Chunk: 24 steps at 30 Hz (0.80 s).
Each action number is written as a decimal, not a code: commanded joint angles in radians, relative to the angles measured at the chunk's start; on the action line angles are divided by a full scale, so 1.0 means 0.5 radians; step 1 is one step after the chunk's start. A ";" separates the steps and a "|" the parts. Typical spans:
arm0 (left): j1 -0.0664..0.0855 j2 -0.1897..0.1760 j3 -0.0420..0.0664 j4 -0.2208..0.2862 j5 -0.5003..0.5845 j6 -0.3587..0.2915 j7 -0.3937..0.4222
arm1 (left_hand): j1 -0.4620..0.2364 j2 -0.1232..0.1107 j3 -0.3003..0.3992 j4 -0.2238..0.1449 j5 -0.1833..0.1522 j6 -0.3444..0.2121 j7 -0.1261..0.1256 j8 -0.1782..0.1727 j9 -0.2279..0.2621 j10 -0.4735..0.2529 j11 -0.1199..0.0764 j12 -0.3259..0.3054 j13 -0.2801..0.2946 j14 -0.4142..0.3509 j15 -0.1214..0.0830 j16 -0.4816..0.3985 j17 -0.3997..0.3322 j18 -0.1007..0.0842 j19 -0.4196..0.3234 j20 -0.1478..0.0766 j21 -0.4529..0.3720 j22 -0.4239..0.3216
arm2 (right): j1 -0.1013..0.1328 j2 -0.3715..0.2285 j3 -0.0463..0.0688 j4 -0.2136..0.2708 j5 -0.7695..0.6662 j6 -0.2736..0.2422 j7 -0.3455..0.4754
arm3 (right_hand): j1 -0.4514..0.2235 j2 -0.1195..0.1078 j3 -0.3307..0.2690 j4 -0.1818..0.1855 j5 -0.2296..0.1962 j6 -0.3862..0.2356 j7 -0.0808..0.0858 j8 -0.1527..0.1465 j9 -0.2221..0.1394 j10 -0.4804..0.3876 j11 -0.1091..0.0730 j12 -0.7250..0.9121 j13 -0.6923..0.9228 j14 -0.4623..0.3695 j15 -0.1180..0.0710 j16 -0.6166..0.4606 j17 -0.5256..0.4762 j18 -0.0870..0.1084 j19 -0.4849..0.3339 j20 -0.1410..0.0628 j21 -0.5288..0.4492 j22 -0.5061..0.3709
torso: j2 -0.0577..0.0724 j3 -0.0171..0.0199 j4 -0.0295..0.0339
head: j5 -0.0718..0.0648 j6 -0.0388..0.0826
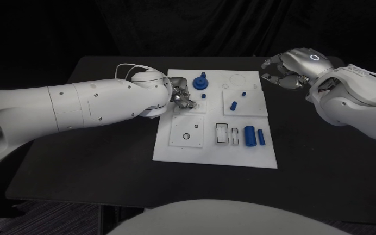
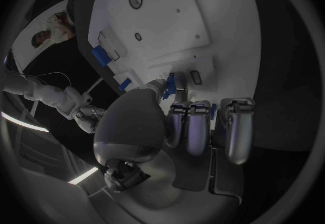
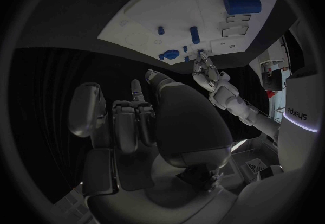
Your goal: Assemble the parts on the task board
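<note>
The white task board [image 1: 215, 148] lies mid-table. My left hand [image 1: 182, 97] hovers over its far left part, fingers curled down toward the plate [image 2: 203, 29]. A bit of blue [image 2: 166, 90] shows between thumb and finger; whether it is held is unclear. A blue gear part [image 1: 201, 82] stands just beyond that hand, and small blue pegs [image 1: 233, 104] stand near the middle. Two blue cylinders [image 1: 251, 135] lie at the near right, also seen in the right wrist view [image 3: 242, 2]. My right hand [image 1: 286, 73] hangs off the board's far right corner, fingers curled in on nothing.
The board has an oval recess [image 1: 186, 136] at the near left and rectangular slots [image 1: 223, 133] beside the cylinders. Bare black table [image 1: 102, 159] surrounds the plate. A dark curtain stands behind the table.
</note>
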State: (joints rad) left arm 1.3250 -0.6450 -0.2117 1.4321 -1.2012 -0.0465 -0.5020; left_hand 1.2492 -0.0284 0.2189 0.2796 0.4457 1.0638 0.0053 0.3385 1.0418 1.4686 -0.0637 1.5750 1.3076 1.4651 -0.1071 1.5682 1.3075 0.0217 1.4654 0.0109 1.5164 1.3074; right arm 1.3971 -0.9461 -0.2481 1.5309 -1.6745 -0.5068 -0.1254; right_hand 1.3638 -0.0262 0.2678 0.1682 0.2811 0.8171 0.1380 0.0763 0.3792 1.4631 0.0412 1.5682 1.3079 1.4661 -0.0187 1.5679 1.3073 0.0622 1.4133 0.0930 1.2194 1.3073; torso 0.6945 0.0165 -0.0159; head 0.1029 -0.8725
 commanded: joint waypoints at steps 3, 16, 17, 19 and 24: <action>-0.009 0.000 -0.001 0.002 0.010 0.041 0.022 | -0.011 0.005 0.022 -0.008 0.008 0.017 -0.015 -0.010 0.006 0.204 -0.010 -0.008 0.526 0.211 -0.011 0.005 0.527 0.011 0.064 -0.018 -0.014 0.350 | -0.001 0.003 0.001 -0.003 0.009 0.010 -0.040 | 0.015 -0.002 0.011 -0.003 0.008 0.014 0.002 -0.013 -0.003 0.215 0.011 0.005 0.526 0.209 0.005 0.006 0.527 0.027 -0.014 -0.002 -0.010 0.324 | -0.001 0.0007 0.000 | 0.004 0.000; -0.011 -0.011 -0.001 0.014 0.010 0.047 0.021 | -0.028 -0.001 0.048 -0.009 0.007 0.020 -0.013 -0.016 0.016 0.204 -0.008 -0.008 0.526 0.211 -0.009 0.005 0.527 0.017 0.049 -0.017 -0.029 0.332 | -0.001 0.002 0.001 -0.005 0.009 0.015 -0.041 | 0.016 -0.001 0.012 -0.004 0.008 0.015 0.002 -0.013 -0.004 0.215 0.012 0.005 0.526 0.209 0.005 0.006 0.527 0.028 -0.015 -0.002 -0.012 0.324 | -0.001 0.0013 0.002 | 0.003 0.000; -0.011 -0.011 -0.001 0.014 0.010 0.047 0.021 | -0.032 -0.001 0.052 -0.009 0.006 0.020 -0.013 -0.017 0.018 0.204 -0.008 -0.008 0.526 0.211 -0.009 0.005 0.527 0.018 0.045 -0.017 -0.032 0.328 | -0.001 0.002 0.001 -0.005 0.009 0.015 -0.041 | 0.016 -0.001 0.012 -0.004 0.008 0.015 0.002 -0.013 -0.004 0.215 0.012 0.005 0.526 0.209 0.005 0.006 0.527 0.028 -0.015 -0.002 -0.012 0.324 | -0.001 0.0013 0.002 | 0.003 0.000; -0.011 -0.011 -0.001 0.017 0.010 0.047 0.021 | -0.036 -0.001 0.056 -0.009 0.006 0.021 -0.012 -0.017 0.019 0.204 -0.008 -0.008 0.526 0.211 -0.009 0.005 0.527 0.019 0.042 -0.016 -0.035 0.324 | -0.001 0.003 0.001 -0.006 0.009 0.016 -0.041 | 0.016 -0.001 0.012 -0.004 0.008 0.015 0.002 -0.013 -0.004 0.215 0.012 0.005 0.526 0.209 0.005 0.006 0.527 0.028 -0.015 -0.002 -0.012 0.324 | -0.001 0.0011 0.002 | 0.003 0.000; -0.011 -0.012 -0.001 0.023 0.010 0.045 0.022 | -0.037 -0.001 0.059 -0.008 0.006 0.021 -0.012 -0.018 0.020 0.204 -0.008 -0.008 0.526 0.211 -0.009 0.005 0.527 0.020 0.039 -0.016 -0.038 0.320 | -0.001 0.004 0.001 -0.007 0.009 0.019 -0.042 | 0.016 -0.001 0.012 -0.004 0.008 0.015 0.002 -0.013 -0.004 0.215 0.012 0.005 0.526 0.209 0.005 0.006 0.527 0.028 -0.015 -0.002 -0.012 0.324 | 0.000 0.0003 0.001 | 0.006 0.000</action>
State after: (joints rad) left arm 1.3234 -0.6512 -0.2110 1.4404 -1.2010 -0.0422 -0.5000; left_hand 1.2371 -0.0319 0.2435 0.2744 0.4441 1.0664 0.0038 0.3328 1.0510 1.4686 -0.0636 1.5750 1.3076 1.4651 -0.1070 1.5682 1.3074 0.0217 1.4653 0.0109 1.5009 1.3073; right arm 1.3971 -0.9441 -0.2481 1.5279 -1.6683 -0.5021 -0.1269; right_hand 1.3636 -0.0264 0.2677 0.1682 0.2811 0.8171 0.1380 0.0764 0.3782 1.4631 0.0412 1.5682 1.3076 1.4661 -0.0187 1.5678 1.3073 0.0622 1.4134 0.0929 1.2194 1.3079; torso 0.6939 0.0170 -0.0152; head 0.1048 -0.8725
